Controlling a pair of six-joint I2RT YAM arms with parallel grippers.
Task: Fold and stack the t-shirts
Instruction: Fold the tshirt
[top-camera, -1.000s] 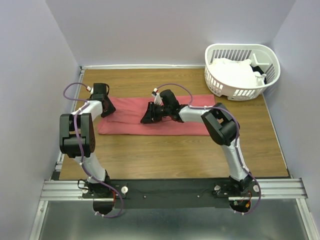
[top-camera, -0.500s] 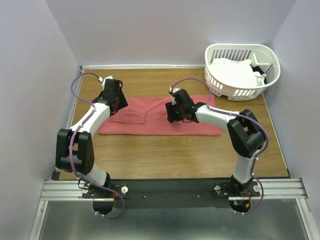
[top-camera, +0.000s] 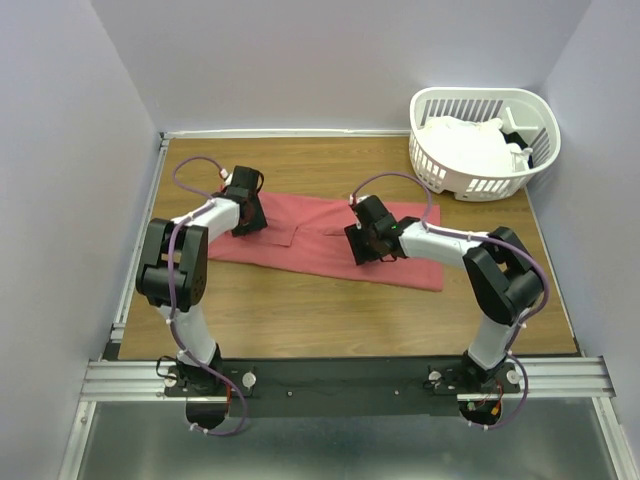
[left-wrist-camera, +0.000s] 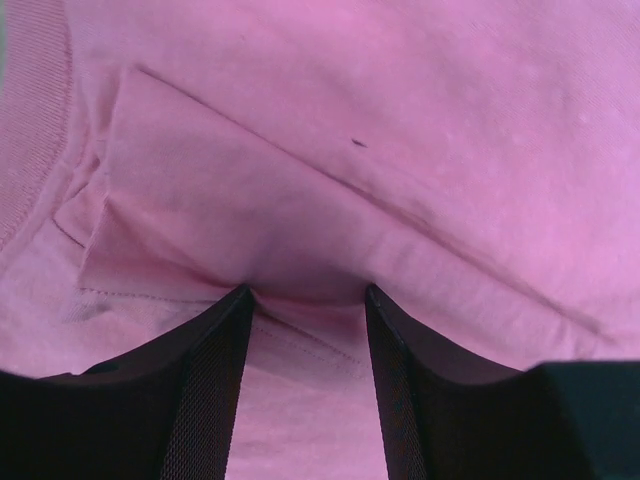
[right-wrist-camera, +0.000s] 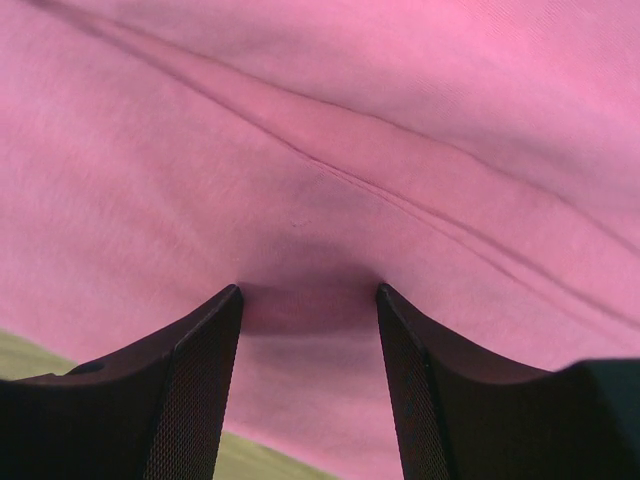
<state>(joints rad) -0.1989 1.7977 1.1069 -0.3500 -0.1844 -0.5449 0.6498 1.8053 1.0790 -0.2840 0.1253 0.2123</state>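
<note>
coral t-shirt (top-camera: 320, 240) | left fingers (left-wrist-camera: 205, 370) parted on fabric | right fingers (right-wrist-camera: 200, 380) likewise | fingertips hidden in cloth

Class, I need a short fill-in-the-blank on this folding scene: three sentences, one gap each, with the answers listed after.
1. Both grippers, the left gripper and the right gripper, press down on the coral-red ____.
2. The white shirts lie inside the ____ at the table's far right corner.
3. The table has a ____ surface.

Missing words: t-shirt; laundry basket; wooden
</note>
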